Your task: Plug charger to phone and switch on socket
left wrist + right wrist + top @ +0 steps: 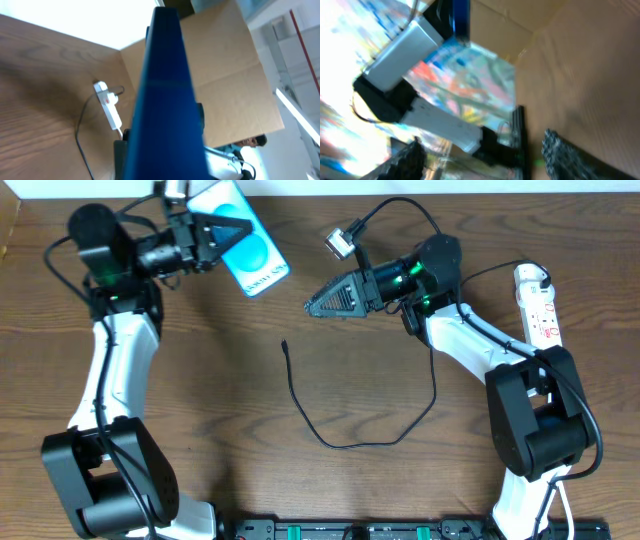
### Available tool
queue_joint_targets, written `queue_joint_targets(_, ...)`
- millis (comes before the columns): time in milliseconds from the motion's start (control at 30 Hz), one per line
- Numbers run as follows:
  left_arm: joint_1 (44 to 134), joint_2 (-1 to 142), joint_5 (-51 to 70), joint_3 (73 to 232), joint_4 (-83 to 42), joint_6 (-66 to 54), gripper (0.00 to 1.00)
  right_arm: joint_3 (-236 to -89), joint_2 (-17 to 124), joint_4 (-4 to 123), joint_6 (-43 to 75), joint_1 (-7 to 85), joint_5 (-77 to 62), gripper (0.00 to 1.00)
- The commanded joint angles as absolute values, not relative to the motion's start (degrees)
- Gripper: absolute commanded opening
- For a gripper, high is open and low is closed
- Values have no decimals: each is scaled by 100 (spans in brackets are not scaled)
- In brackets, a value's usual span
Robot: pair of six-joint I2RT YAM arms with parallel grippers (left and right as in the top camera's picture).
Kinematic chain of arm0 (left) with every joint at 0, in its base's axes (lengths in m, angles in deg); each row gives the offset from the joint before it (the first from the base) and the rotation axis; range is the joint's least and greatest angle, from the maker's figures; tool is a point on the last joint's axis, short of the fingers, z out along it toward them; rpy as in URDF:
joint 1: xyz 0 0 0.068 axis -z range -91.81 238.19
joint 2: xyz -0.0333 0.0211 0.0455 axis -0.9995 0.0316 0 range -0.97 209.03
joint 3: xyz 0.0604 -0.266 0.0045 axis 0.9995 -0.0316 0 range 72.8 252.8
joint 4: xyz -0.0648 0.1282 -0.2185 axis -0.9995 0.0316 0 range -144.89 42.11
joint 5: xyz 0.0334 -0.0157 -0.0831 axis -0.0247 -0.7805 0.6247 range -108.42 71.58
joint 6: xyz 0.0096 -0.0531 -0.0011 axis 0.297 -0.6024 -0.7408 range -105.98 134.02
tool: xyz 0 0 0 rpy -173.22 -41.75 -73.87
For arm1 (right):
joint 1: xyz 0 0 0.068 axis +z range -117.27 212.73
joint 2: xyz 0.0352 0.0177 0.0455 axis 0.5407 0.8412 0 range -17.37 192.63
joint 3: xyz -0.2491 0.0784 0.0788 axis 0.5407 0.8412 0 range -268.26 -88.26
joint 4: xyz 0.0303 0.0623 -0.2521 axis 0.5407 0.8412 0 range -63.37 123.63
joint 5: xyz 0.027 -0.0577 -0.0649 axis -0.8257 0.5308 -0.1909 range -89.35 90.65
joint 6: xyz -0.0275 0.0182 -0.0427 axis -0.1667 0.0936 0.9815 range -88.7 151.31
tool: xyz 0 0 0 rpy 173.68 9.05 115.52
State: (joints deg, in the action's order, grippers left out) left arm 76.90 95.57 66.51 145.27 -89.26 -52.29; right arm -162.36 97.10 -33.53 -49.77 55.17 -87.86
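Over the far left of the desk: phone, in the left hand. Right of it, toward the far middle: right hand, touching nothing. Along the right edge: socket. Between the arms: charger, looped on the desk, tip nearer than the phone and well apart from it, other end under the right arm.

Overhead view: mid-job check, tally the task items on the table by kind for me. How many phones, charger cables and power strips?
phone: 1
charger cable: 1
power strip: 1
Total: 3
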Motion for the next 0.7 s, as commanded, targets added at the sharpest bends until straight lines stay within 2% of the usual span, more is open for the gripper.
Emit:
queue_joint_targets(0, 7417, 9449, 6653, 14577, -8970, -5382, 8, -16313, 9719, -2800, -4333, 5495, -8650, 86)
queue_joint_targets(67, 7259, 9449, 6664, 14577, -8970, -5384, 7, -16313, 9719, -2295, -4096, 5497, -8408, 98)
queue_joint_targets(100, 7209, 9449, 6666, 14577, -8970, -5401, 7, -16313, 9719, -2177, -4051, 5499, -8331, 99)
queue_joint_targets(333, 6792, 9449, 6714, 14577, -8970, -5537, 7, -16313, 9719, -1593, -3775, 5650, -7833, 99)
queue_joint_targets(567, 6446, 9449, 6968, 14577, -8970, -5646, 7, -16317, 9719, -129, -3174, 5882, -6869, 99)
queue_joint_targets(667, 6383, 9449, 7035, 14577, -8970, -5657, 7, -16326, 9719, 57, -3172, 5910, -6513, 99)
